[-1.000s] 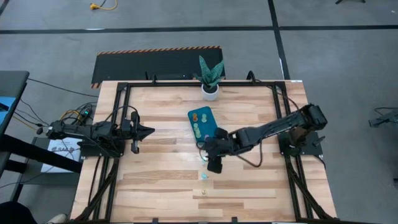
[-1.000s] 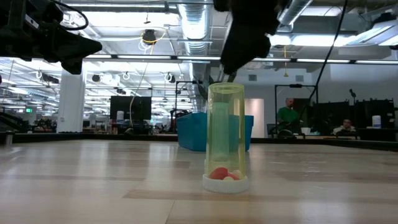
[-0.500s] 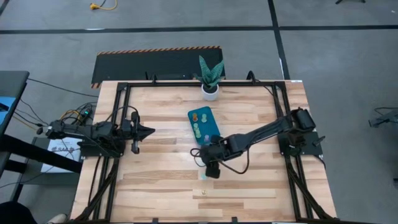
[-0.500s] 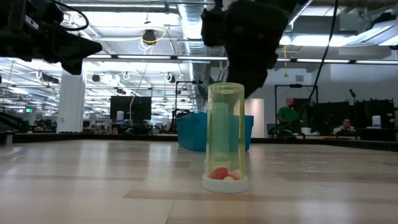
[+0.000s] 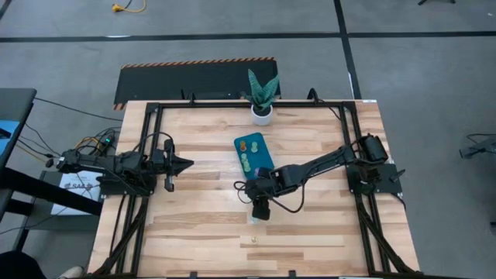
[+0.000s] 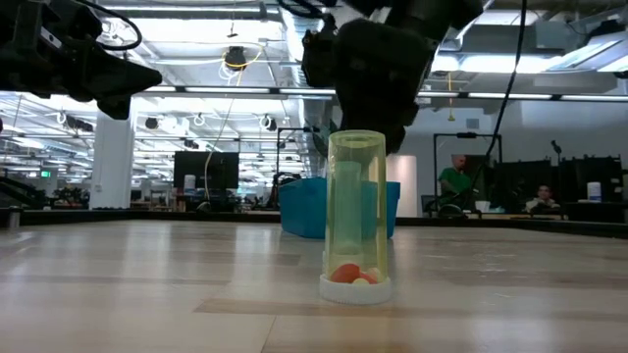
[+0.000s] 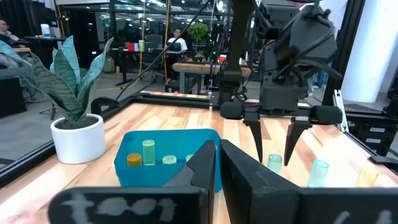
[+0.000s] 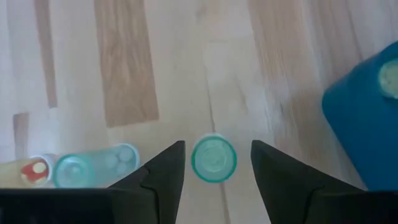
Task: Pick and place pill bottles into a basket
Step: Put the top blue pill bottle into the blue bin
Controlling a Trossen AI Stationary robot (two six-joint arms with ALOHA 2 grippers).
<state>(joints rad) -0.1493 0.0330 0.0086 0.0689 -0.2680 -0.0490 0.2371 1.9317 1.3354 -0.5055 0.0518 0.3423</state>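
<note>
R gripper [image 8: 215,163] pts straight down over mid-table, fingers [image 8: 163,171] part open w/ 1 upright teal bottle [image 8: 214,158] standing between them, not touching. Beside it 1 teal bottle standing upright. 1 yellow-green bottle [image 6: 357,216] stands nearest the low cam, red pills at its base. Basket [image 5: 254,156] just far of the R gripper, near the potted plant [image 5: 262,96]; 4 bottles visible inside from the L wrist. L gripper [image 5: 186,163] closed, empty, parked at left edge.
</note>
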